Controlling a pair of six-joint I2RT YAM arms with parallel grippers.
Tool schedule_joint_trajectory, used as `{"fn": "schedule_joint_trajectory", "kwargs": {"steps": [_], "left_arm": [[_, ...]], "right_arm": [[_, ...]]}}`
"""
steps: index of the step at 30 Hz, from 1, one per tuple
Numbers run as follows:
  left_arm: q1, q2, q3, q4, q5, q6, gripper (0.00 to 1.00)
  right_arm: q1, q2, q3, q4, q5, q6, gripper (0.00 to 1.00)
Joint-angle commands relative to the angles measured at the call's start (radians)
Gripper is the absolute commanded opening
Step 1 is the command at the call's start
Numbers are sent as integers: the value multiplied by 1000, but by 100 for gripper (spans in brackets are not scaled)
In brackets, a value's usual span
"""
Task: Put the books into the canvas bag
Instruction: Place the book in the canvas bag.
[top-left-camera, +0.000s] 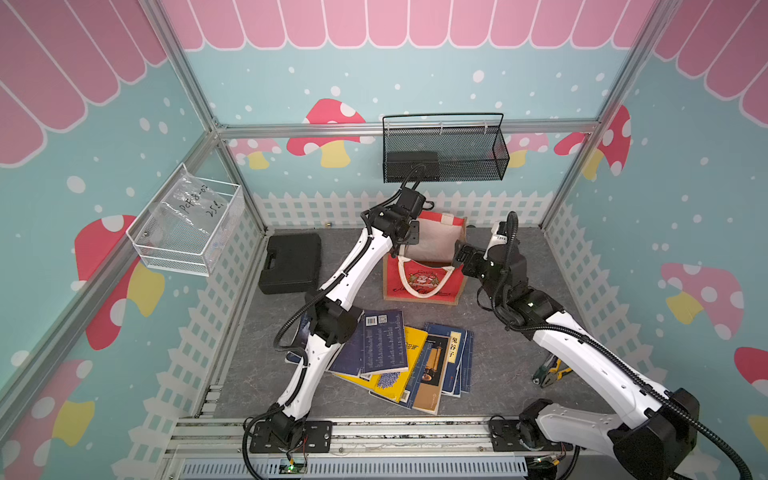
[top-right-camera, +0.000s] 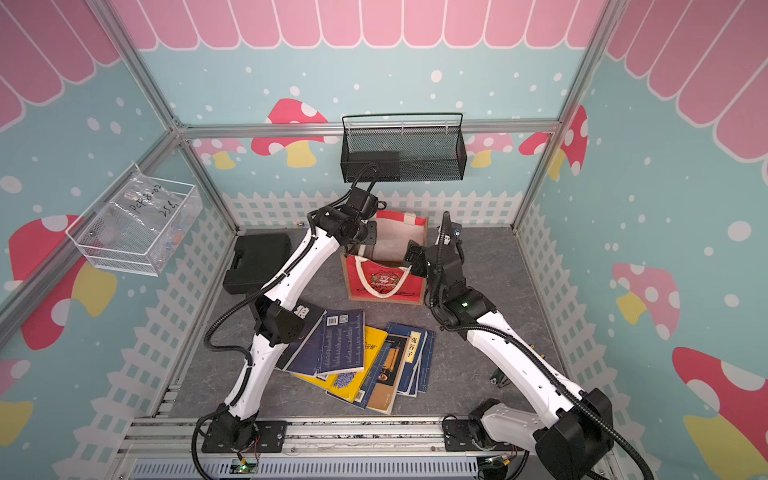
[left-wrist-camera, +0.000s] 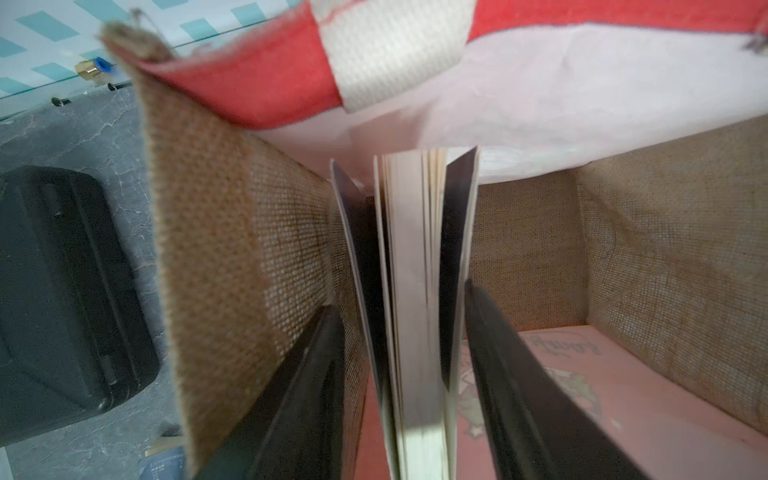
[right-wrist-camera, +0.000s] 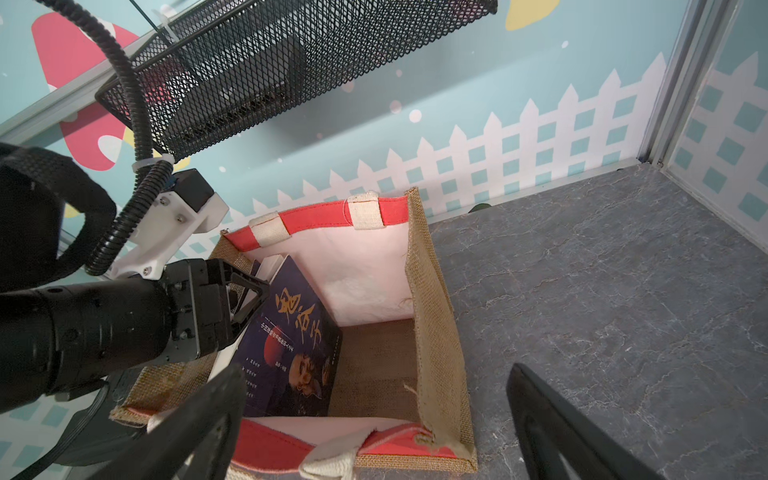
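The canvas bag (top-left-camera: 419, 282) (top-right-camera: 382, 282) stands open at the back middle of the floor, red in front with jute sides (right-wrist-camera: 432, 311). A dark blue book (right-wrist-camera: 291, 332) stands upright inside against its left wall (left-wrist-camera: 208, 228). My left gripper (left-wrist-camera: 399, 299) (top-left-camera: 405, 235) is over that side, open, its fingers (left-wrist-camera: 299, 395) straddling the book's page edges (left-wrist-camera: 415, 270) with a gap on each side. My right gripper (right-wrist-camera: 374, 436) (top-left-camera: 459, 253) is wide open and empty at the bag's right front corner. The other books (top-left-camera: 399, 357) (top-right-camera: 357, 357) lie fanned in a pile in front of the bag.
A black plastic case (top-left-camera: 291, 262) lies left of the bag. A black mesh basket (top-left-camera: 444, 149) hangs on the back wall above it. A white wire bin (top-left-camera: 187, 220) hangs on the left wall. Pliers (top-left-camera: 550, 372) lie under my right arm.
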Motion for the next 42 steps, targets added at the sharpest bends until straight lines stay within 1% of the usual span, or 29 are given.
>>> {"fn": "schedule_joint_trajectory", "kwargs": {"steps": [1, 3, 12, 15, 17, 19, 21, 26, 28, 31, 33, 35, 37, 40, 42], "left_arm": [[12, 4, 19, 14, 14, 4, 50], [11, 6, 17, 13, 14, 4, 52], [12, 7, 15, 17, 36, 10, 66], [13, 8, 13, 18, 33, 11, 67], [13, 8, 10, 18, 32, 10, 65], [13, 10, 4, 18, 27, 14, 57], [13, 12, -2, 18, 19, 20, 51], [13, 18, -11, 15, 27, 27, 46], [13, 17, -8, 20, 61, 24, 44], [12, 1, -6, 50, 183, 30, 44], [12, -20, -5, 74, 263, 24, 48], [12, -48, -12, 105, 365, 24, 55], [13, -82, -18, 127, 430, 16, 62], [13, -142, -44, 131, 477, 18, 72], [13, -202, -104, 133, 490, 25, 78]], "right_arm": [[4, 0, -16, 17, -2, -1, 100], [2, 0, -18, 18, -2, -1, 100], [0, 0, -28, 28, -7, 0, 100], [-1, 0, -30, 30, -10, 2, 99], [-2, -2, -31, 31, -10, 2, 99], [-2, -2, -33, 34, -12, 2, 100], [-4, -4, -34, 34, -12, 2, 99], [-6, -4, -39, 38, -16, 4, 100], [-6, -2, -41, 40, -19, 3, 100], [-6, 1, -39, 44, -26, -2, 100], [-6, 4, -39, 46, -34, -11, 99], [-8, 6, -40, 58, -55, -35, 100], [-8, -2, -53, 85, -88, -69, 99], [-8, -12, -52, 102, -181, -157, 99], [-7, -29, -62, 104, -272, -213, 98]]}}
